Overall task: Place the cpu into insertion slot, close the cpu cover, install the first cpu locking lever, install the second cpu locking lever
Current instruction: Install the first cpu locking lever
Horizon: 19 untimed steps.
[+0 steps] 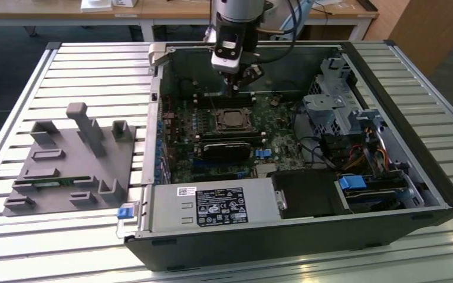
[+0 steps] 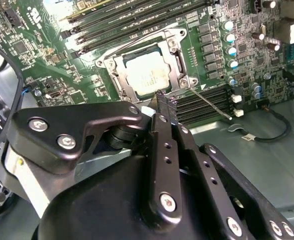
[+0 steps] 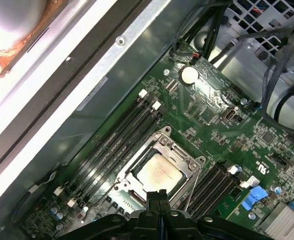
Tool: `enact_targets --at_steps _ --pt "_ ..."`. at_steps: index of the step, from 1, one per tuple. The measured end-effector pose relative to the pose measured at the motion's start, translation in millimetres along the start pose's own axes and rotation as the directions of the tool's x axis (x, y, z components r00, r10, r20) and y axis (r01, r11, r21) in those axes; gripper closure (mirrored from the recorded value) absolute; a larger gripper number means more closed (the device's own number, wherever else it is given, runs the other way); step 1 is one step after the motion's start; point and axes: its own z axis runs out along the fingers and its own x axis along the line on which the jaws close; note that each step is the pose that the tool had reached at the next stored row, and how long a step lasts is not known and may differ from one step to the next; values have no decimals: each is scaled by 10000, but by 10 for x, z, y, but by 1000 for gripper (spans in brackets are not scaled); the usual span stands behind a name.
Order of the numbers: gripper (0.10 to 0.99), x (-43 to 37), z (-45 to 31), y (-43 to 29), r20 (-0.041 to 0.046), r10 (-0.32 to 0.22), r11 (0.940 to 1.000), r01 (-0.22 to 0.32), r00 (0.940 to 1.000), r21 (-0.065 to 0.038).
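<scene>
Exterior view's left: a grey moulded fixture tray (image 1: 69, 159) sits on the slatted metal table (image 1: 22, 76), well apart from the work. Just beside it stands the open computer case (image 1: 415, 194), with the labelled power supply (image 1: 210, 206) along its near wall. Mid-case, on the green motherboard (image 1: 183, 132), is the insertion slot (image 1: 230, 119), flanked by long black memory slots (image 1: 226, 147). My gripper (image 1: 237, 89) hangs over the board on the far side of the slot, tips pointing down at it. In the second wrist view the cpu (image 2: 148, 74) lies seated in the slot, its dull silver face showing through the square window of the cpu cover (image 2: 178, 60), which lies down flat over it. My fingertips (image 2: 165, 98) are pressed together with nothing between them, just beside the corner of the cover frame; I cannot tell whether they touch it. One thin wire locking lever (image 2: 209, 102) sticks out from that corner and slants across the neighbouring memory slots, unlatched. The first wrist view agrees: cpu (image 3: 159, 172) in place under the cover (image 3: 177, 152), my closed gripper (image 3: 158, 195) at the socket's edge. Exterior view's right: metal drive cage (image 1: 332, 109), a tangle of cables (image 1: 368, 156), and a blue tab (image 1: 355, 183) on the drive bay.
</scene>
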Motion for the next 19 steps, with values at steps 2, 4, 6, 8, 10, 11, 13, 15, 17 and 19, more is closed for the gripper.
enact_targets --at_steps 2,4,6,8,10,11,13,15,17,19 --pt "980 0 0 0 -2 -120 9999 120 9999 0" --pt "980 0 0 0 -3 -241 9997 241 9997 -1" --pt "980 0 0 0 -5 -353 9994 353 9994 -1" --pt "980 0 0 0 -7 -465 9989 465 9989 -1" --pt "980 0 0 0 -8 -575 9983 575 9983 -2" --pt "980 0 0 0 -9 -628 9980 628 9980 -2" --pt "980 0 0 0 -11 -719 9974 719 9974 -2" --pt "980 0 0 0 -12 -814 9967 814 9967 -3" --pt "980 0 0 0 -13 -944 9955 944 9955 -3" --pt "980 0 0 0 -15 -1046 9945 1046 9945 -3"
